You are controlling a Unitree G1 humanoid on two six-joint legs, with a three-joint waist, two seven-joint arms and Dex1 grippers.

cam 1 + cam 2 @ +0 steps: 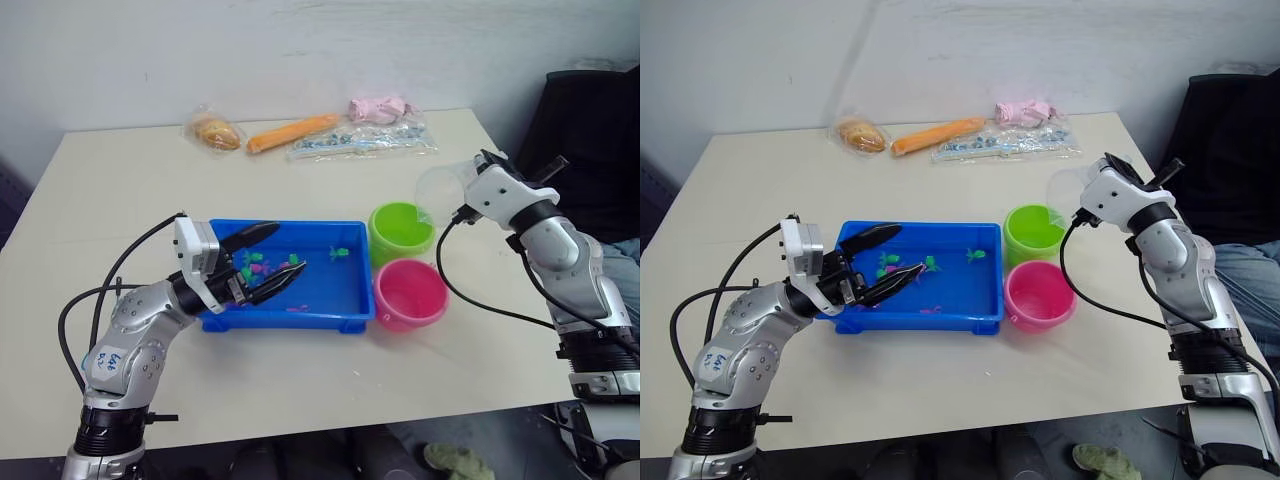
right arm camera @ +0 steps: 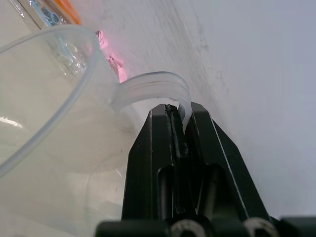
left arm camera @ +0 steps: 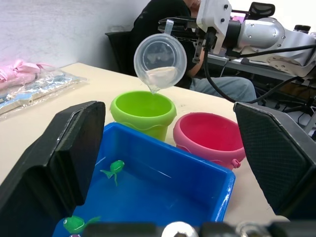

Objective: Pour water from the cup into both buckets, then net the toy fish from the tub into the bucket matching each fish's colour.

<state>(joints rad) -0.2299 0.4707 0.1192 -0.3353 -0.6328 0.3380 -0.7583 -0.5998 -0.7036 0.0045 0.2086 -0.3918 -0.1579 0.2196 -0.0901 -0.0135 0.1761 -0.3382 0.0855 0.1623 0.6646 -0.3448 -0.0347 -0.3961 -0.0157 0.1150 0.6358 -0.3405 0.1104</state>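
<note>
Cup (image 3: 160, 60): clear thin plastic, likely light, rigid, slippery when wet; best held by its side handle. Right gripper (image 2: 178, 116) clenched on that handle, cup tipped spout-down above green bucket (image 1: 401, 232). Left gripper (image 1: 262, 262) released, over tub (image 1: 345, 300).

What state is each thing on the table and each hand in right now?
Cup: tilted, spout over the green bucket.
Green bucket: upright.
Pink bucket: upright.
Tub: flat on the table, fish inside.
Left hand: open over the tub.
Right hand: shut on the cup's handle.
</note>
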